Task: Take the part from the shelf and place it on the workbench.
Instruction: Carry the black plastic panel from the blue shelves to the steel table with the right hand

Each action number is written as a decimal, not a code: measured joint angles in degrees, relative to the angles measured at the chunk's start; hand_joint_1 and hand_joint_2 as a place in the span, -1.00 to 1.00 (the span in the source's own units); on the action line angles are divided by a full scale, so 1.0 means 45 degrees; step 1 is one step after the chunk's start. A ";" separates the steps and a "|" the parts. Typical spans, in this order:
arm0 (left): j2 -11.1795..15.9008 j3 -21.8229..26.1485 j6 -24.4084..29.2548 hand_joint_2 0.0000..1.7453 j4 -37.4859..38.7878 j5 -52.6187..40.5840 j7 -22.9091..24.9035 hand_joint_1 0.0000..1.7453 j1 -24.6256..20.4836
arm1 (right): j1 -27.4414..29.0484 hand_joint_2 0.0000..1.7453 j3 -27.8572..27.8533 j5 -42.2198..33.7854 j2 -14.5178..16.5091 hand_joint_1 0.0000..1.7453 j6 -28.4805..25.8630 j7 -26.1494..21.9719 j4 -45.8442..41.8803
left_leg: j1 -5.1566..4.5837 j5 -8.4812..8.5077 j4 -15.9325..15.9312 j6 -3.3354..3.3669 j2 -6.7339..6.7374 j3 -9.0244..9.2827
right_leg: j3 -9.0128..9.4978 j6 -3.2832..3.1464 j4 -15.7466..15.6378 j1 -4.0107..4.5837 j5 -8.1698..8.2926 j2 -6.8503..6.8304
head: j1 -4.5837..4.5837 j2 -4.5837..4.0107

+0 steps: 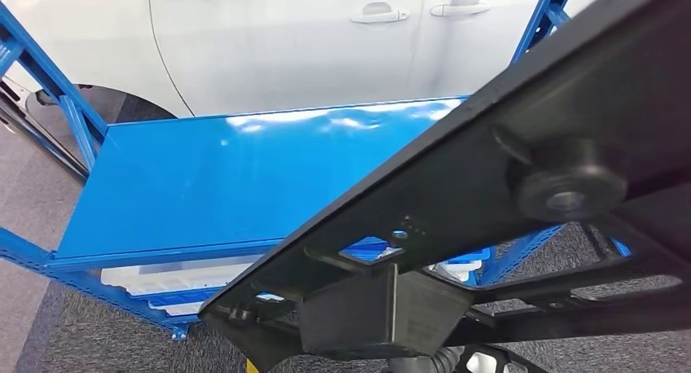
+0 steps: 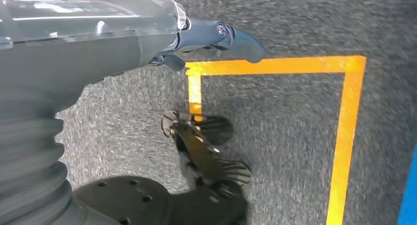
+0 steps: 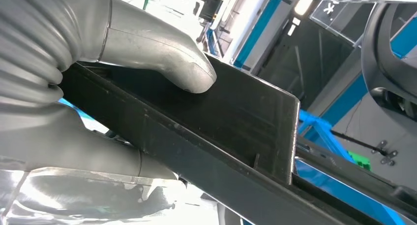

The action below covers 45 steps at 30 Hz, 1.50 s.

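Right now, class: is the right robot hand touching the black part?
Touching. The right wrist view shows the right robot hand gripping the black part, its grey thumb pressed flat on the part's surface.

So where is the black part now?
The part is in the right hand, held close before the head camera on the right, above the blue shelf.

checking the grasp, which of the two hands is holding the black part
The right hand: its thumb presses on the black part. The left hand hangs over the carpet, holding nothing.
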 joint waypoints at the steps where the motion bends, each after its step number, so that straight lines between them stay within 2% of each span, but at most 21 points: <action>1: 0.0010 0.0018 0.0036 1.00 -0.0001 0.0040 -0.0007 -1.00 -0.0009 | -0.0018 1.00 0.0007 -0.0008 0.0001 1.00 -0.0006 0.0000 0.0030 | -0.0018 0.0124 -0.0968 0.0036 -0.0003 0.0640 | -0.0136 0.0055 0.0090 0.0013 0.0068 0.0000 | 0.0001 0.0000; 3: 0.0024 0.0047 0.0093 1.00 -0.0001 0.0073 -0.0009 -1.00 -0.0026 | -0.0083 1.00 0.0009 -0.0007 0.0004 1.00 -0.0053 0.0000 0.0097 | -0.0073 0.0082 -0.2139 0.0189 -0.0026 0.1329 | -0.0264 0.0195 0.0196 0.0039 0.0216 -0.0013 | 0.0001 0.0000; 6: 0.0041 0.0124 0.0107 1.00 0.0000 0.0089 -0.0004 -1.00 -0.0037 | -0.0172 1.00 0.0012 -0.0006 0.0001 1.00 -0.0188 0.0000 0.0198 | -0.0070 0.0235 -0.2287 0.0463 -0.0027 0.1171 | -0.0377 0.0412 0.0230 0.0037 0.0358 -0.0001 | 0.0002 0.0000; 8: 0.0046 0.0160 0.0093 1.00 0.0000 0.0089 -0.0004 -1.00 -0.0069 | -0.0183 1.00 0.0013 -0.0008 -0.0001 1.00 -0.0279 0.0000 0.0261 | -0.0012 0.0521 -0.2317 0.0644 0.0025 0.0897 | -0.0663 0.0543 0.0816 0.0000 -0.0383 0.0043 | 0.0004 0.0000; 10: 0.0051 0.0195 0.0074 1.00 0.0000 0.0096 -0.0002 -1.00 -0.0088 | -0.0183 1.00 0.0015 -0.0035 -0.0006 1.00 -0.0329 0.0000 0.0325 | -0.0018 0.0806 -0.2302 0.0733 0.0063 0.0552 | -0.1114 0.0646 0.2333 -0.0070 -0.1669 0.0065 | 0.0004 0.0000; 12: 0.0057 0.0226 0.0069 1.00 0.0000 0.0112 0.0000 -1.00 -0.0080 | -0.0179 1.00 0.0014 -0.0098 -0.0024 1.00 -0.0368 0.0000 0.0395 | -0.0029 0.1087 -0.2255 0.0721 0.0074 0.0176 | -0.1322 0.0721 0.3729 -0.0118 -0.2203 0.0066 | 0.0004 0.0000; 13: 0.0058 0.0233 0.0071 1.00 0.0000 0.0120 0.0000 -1.00 -0.0077 | -0.0179 1.00 0.0013 -0.0140 -0.0037 1.00 -0.0386 0.0000 0.0426 | -0.0030 0.1212 -0.2217 0.0698 0.0076 -0.0020 | -0.1139 0.0734 0.3870 -0.0137 -0.2047 0.0066 | 0.0004 0.0000; 15: 0.0057 0.0241 0.0073 1.00 0.0000 0.0128 0.0000 -1.00 -0.0072 | -0.0196 1.00 0.0012 -0.0204 -0.0055 1.00 -0.0404 0.0000 0.0471 | -0.0030 0.1415 -0.2115 0.0632 0.0070 -0.0378 | -0.0093 0.0693 0.2775 -0.0164 -0.1416 0.0068 | 0.0004 0.0000; 17: 0.0039 0.0244 0.0077 1.00 0.0000 0.0130 0.0000 -1.00 -0.0068 | -0.0268 1.00 0.0012 -0.0237 -0.0058 1.00 -0.0406 0.0000 0.0498 | -0.0045 0.1591 -0.2030 0.0521 0.0057 -0.0614 | 0.1212 0.0575 0.0913 -0.0119 -0.1323 0.0083 | 0.0001 0.0000; 19: 0.0022 0.0245 0.0083 1.00 0.0000 0.0124 0.0000 -1.00 -0.0072 | -0.0348 1.00 0.0004 -0.0240 -0.0058 1.00 -0.0404 0.0000 0.0525 | -0.0033 0.1793 -0.2040 0.0364 0.0055 -0.0691 | 0.1725 0.0441 -0.0012 -0.0023 -0.1455 0.0101 | 0.0002 0.0000; 22: 0.0019 0.0245 0.0090 1.00 0.0000 0.0104 0.0004 -1.00 -0.0047 | -0.0400 1.00 -0.0010 -0.0246 -0.0058 1.00 -0.0381 0.0000 0.0578 | 0.0001 0.1783 -0.1988 0.0150 0.0042 -0.0820 | 0.1492 0.0170 -0.0164 -0.0038 -0.1095 0.0052 | 0.0004 -0.0001; 26: 0.0006 0.0245 0.0096 1.00 0.0000 0.0064 0.0016 -1.00 -0.0021 | -0.0423 1.00 -0.0020 -0.0266 -0.0055 1.00 -0.0333 0.0000 0.0652 | 0.0042 -0.0384 0.0556 0.0004 0.0032 -0.1569 | 0.0822 -0.0089 -0.0248 -0.0040 -0.0476 -0.0009 | 0.0003 -0.0001; 27: 0.0006 0.0245 0.0102 1.00 0.0000 0.0064 0.0021 -1.00 -0.0020 | -0.0422 1.00 -0.0022 -0.0278 -0.0056 1.00 -0.0315 0.0000 0.0676 | 0.0045 -0.0611 0.1229 -0.0024 0.0033 -0.1642 | 0.0623 -0.0092 -0.0227 -0.0020 -0.0333 -0.0016 | 0.0004 -0.0001; 29: 0.0006 0.0245 0.0126 1.00 0.0000 0.0064 0.0031 -1.00 -0.0021 | -0.0420 1.00 -0.0026 -0.0334 -0.0058 1.00 -0.0266 0.0000 0.0718 | 0.0045 -0.0221 0.1421 -0.0045 0.0033 -0.1231 | 0.0213 -0.0058 -0.0141 -0.0006 -0.0073 -0.0023 | 0.0004 0.0000; 31: 0.0011 0.0245 0.0146 1.00 -0.0001 0.0055 0.0036 -1.00 -0.0042 | -0.0419 1.00 -0.0033 -0.0424 -0.0058 1.00 -0.0202 0.0000 0.0743 | 0.0042 0.0288 -0.0095 0.0007 0.0032 0.0035 | -0.0160 0.0022 0.0007 -0.0006 0.0142 -0.0019 | 0.0002 0.0000; 34: 0.0034 0.0244 0.0145 1.00 -0.0002 0.0023 0.0010 -1.00 -0.0091 | -0.0408 1.00 -0.0103 -0.0477 -0.0057 1.00 -0.0044 0.0000 0.0748 | -0.0043 0.0010 -0.2249 0.0193 0.0008 0.1433 | -0.0399 0.0225 0.0159 0.0020 0.0416 -0.0042 | 0.0001 0.0001; 37: 0.0036 0.0243 0.0130 1.00 -0.0001 -0.0004 -0.0023 -1.00 -0.0056 | -0.0328 1.00 -0.0234 -0.0468 -0.0057 1.00 0.0107 0.0000 0.0748 | -0.0031 0.0232 -0.2377 0.0435 0.0053 0.1287 | -0.0471 0.0444 0.0238 -0.0002 0.0469 -0.0018 | 0.0004 0.0001; 41: 0.0035 0.0245 0.0155 1.00 -0.0001 0.0004 0.0035 -1.00 -0.0047 | -0.0098 1.00 -0.0490 -0.0465 -0.0060 1.00 0.0339 0.0000 0.0748 | 0.0024 0.0744 -0.2413 0.0663 0.0120 0.0676 | -0.1203 0.0673 0.2641 -0.0095 -0.1660 0.0061 | 0.0004 -0.0001; 42: 0.0035 0.0245 0.0173 1.00 -0.0001 0.0022 0.0092 -1.00 -0.0043 | -0.0041 1.00 -0.0541 -0.0463 -0.0060 1.00 0.0407 0.0000 0.0748 | 0.0021 0.0877 -0.2403 0.0657 0.0126 0.0504 | -0.1346 0.0713 0.3385 -0.0116 -0.1895 0.0062 | 0.0004 -0.0001; 44: 0.0035 0.0245 0.0202 1.00 0.0000 0.0050 0.0211 -1.00 -0.0039 | 0.0040 1.00 -0.0650 -0.0458 -0.0058 1.00 0.0542 0.0000 0.0748 | 0.0019 0.1112 -0.2355 0.0615 0.0137 0.0165 | -0.1139 0.0742 0.3864 -0.0154 -0.1509 0.0061 | 0.0004 0.0000; 45: 0.0034 0.0246 0.0213 1.00 0.0000 0.0059 0.0256 -1.00 -0.0038 | 0.0061 1.00 -0.0699 -0.0455 -0.0056 1.00 0.0597 0.0000 0.0748 | 0.0019 0.1208 -0.2314 0.0584 0.0138 0.0010 | -0.0690 0.0723 0.3412 -0.0168 -0.1131 0.0062 | 0.0004 0.0000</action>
